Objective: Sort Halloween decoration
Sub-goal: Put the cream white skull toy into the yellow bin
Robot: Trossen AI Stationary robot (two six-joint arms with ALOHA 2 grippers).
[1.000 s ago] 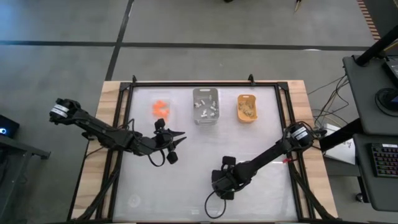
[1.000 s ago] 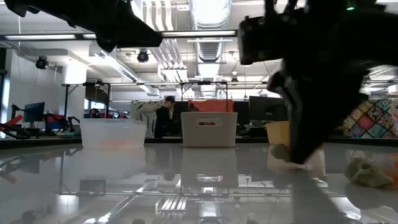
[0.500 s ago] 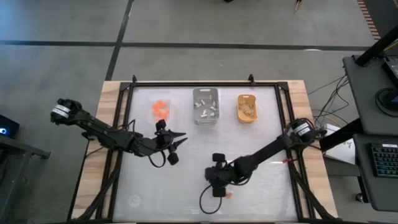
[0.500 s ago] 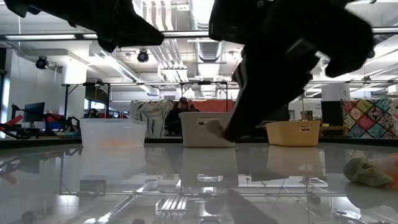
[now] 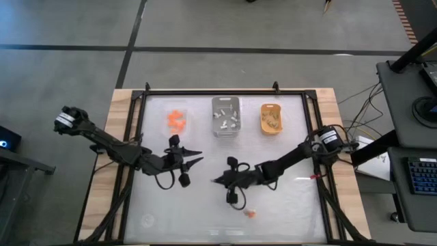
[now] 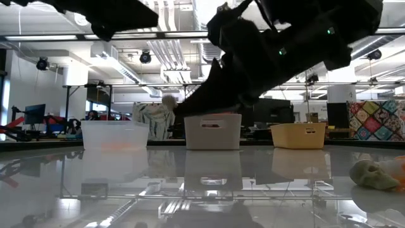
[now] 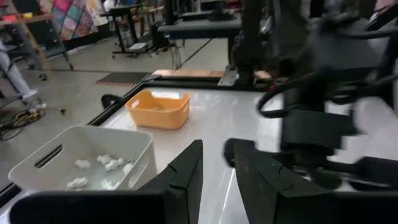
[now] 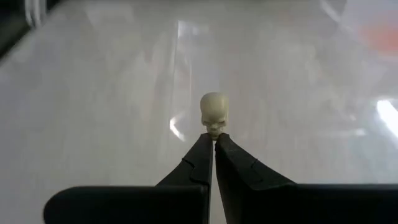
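1. Halloween decoration pieces lie mostly in three trays along the far edge of the table (image 5: 293, 205); I count one clear tray (image 5: 177, 120) with orange trinkets, one grey tray (image 5: 225, 116) with white ones, and one orange-yellow tray (image 5: 271, 119) with tan ones.
2. I cannot count the pieces inside each tray exactly.
3. I see one orange trinket (image 5: 250, 213) loose on the table near the front edge, and the low view shows one pale skull-like piece (image 6: 374, 175) lying on the surface at the right.
4. My right gripper (image 5: 217, 181) is stretched low across the middle of the table, pointing toward the left arm; its fingertips are pinched together on one small tan skull (image 8: 214, 114), held just at the tips.
5. My left gripper (image 5: 198, 159) hovers left of centre, aimed at the right gripper and near it without touching; its fingers (image 7: 186, 171) stand slightly apart, with nothing between them.
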